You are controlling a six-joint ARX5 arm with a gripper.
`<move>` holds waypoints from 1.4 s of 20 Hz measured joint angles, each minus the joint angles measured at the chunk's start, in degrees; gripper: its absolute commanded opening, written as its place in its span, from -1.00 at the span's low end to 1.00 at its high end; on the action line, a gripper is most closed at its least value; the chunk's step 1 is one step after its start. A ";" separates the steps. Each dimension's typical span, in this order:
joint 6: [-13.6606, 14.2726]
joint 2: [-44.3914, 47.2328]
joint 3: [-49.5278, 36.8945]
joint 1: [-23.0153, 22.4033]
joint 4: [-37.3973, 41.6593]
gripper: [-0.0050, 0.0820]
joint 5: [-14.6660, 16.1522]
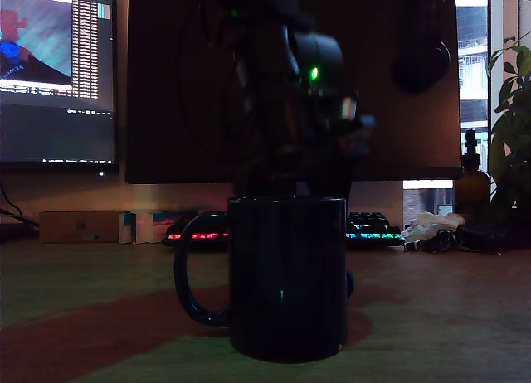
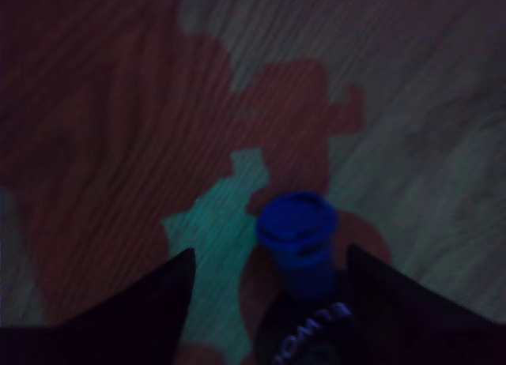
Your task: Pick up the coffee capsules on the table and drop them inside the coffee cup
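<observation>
Blue coffee capsule [image 2: 297, 237] stands on the patterned surface [image 2: 411, 128] as we see our end effector [image 2: 269, 262] spread wide, behind the coffee cup [image 1: 286, 275].

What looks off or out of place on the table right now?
Nothing looks spilled or damaged. The coffee cup stands upright. The blue capsule sits between the pincer's fingers, with gaps on both sides. Crumpled pale wrapping lies by the brown bottle, away from the work.
</observation>
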 measured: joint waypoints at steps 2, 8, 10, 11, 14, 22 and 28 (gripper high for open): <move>0.00 0.17 0.00 -0.02 -0.02 0.39 -0.31; -0.33 0.17 0.00 -1.75 0.39 0.39 -0.02; -0.39 0.35 0.00 -2.60 0.44 0.39 0.09; -0.39 0.77 0.02 -2.93 0.39 0.39 0.15; -0.63 2.82 0.02 -3.26 0.11 0.39 0.20; -0.61 4.20 0.02 -3.15 1.20 0.35 -1.88; -0.59 4.20 0.02 -3.19 1.29 0.29 -2.58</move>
